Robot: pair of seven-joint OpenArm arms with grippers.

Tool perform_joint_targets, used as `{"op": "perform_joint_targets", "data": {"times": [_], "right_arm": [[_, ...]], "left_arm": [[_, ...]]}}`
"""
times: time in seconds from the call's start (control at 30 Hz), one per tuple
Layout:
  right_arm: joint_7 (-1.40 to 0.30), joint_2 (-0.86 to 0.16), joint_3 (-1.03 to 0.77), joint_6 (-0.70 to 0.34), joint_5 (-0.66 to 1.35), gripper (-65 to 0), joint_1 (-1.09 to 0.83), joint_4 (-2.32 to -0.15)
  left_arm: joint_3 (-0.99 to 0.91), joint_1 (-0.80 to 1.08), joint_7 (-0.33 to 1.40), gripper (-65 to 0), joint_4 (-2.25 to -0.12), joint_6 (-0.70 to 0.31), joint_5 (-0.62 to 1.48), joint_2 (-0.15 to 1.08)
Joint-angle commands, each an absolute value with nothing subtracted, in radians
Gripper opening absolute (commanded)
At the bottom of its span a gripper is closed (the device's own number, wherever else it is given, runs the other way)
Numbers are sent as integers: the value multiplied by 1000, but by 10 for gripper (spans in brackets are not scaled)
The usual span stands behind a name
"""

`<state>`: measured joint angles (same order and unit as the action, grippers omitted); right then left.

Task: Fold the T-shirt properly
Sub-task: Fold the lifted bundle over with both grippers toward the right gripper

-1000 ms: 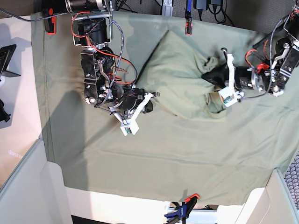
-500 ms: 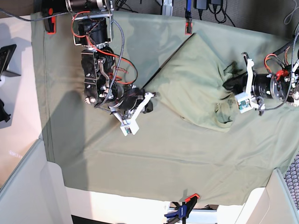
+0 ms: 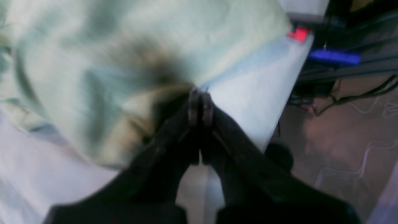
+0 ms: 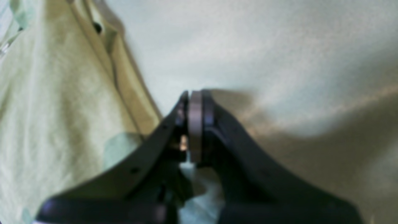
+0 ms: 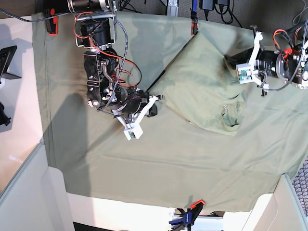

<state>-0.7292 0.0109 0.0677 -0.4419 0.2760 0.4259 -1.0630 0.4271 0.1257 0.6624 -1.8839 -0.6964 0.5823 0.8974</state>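
Pale sage-green cotton T-shirt spread over the far right part of the table, on top of a larger, flatter green tablecloth. Stretched taut along one long diagonal edge, running from the near left corner up to the far edge by an orange clamp. Softer and more rumpled toward the near right, with a bunched knot of folds and a curled hem.

Left gripper at the shirt's far right side, black fingers pressed together and pinching the shirt fabric; in the left wrist view, tips meeting flat with cloth gathered in creases just ahead of them, all motion-blurred. White plastic bracket and small green circuit board on the wrist, red and black wires behind.

Right gripper at the shirt's near left corner, also closed tight, lying low on the tablecloth. In the right wrist view, dark curved fingers closed on a thin pale edge between the tips; whether that edge is shirt fabric cannot be told. Yellower, faintly fuzzy shirt weave with a stitched hem to the left of the fingers, smoother greyer tablecloth to the right.

Another orange clamp at the far left corner of the tablecloth; a blue-and-orange clamp on the near edge.
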Motion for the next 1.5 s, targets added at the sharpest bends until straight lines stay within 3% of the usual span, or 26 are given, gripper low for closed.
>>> {"op": "perform_joint_targets", "data": {"times": [0.0, 0.2, 0.7, 1.03, 1.47], "right_arm": [[-715, 9, 67, -442, 290, -650, 451, -1079], [-722, 38, 67, -450, 323, -650, 447, -1079], [-782, 47, 68, -498, 435, -650, 319, -1119], [-820, 47, 68, -499, 479, -650, 137, -1397], [-828, 47, 68, -500, 524, -650, 17, -1477]], "left_arm": [[417, 124, 631, -650, -1888, -698, 580, 915], [417, 138, 419, -650, -1777, -698, 403, 902], [417, -16, 336, -650, -1449, -698, 357, 770], [417, -115, 291, -650, -1372, -698, 354, 742], [419, -166, 265, -650, -1293, -698, 353, 651]]}}
